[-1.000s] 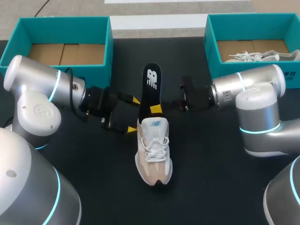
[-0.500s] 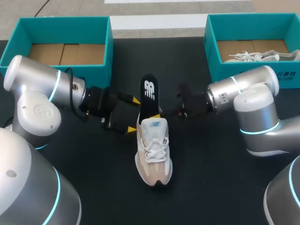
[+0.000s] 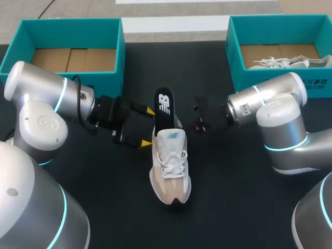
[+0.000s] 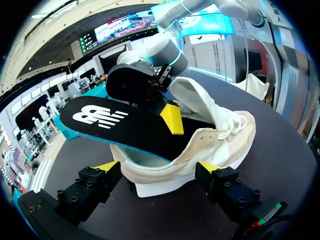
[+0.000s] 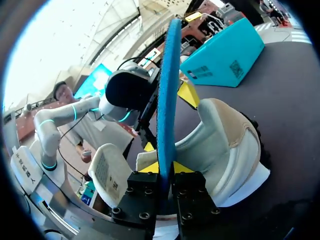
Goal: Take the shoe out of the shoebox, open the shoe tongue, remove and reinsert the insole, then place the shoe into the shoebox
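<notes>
Two pincers: the left pincer (image 4: 157, 167) is closed on the heel end of the shoe, one yellow tip on each side. The right pincer (image 5: 162, 169) grips the insole by its two faces.
Shoe: the beige and white lace-up sneaker (image 3: 170, 166) lies on the black table (image 3: 233, 181), toe toward the robot, well apart from both teal shoeboxes (image 3: 120, 46).
Insole: the black foam insole with a blue rim (image 3: 164, 106) stands half in the shoe's opening, heel end raised.
Step, as I judge it: the insole is midway through the collar.
Risk: the insole may buckle or snag on the collar if pushed at a slant. A pull may drag the shoe out of the left grip.
Head view: shows the boxes and layout, but hides the right fingertips.
Wrist views: show both grips and the insole's front end inside the shoe.
</notes>
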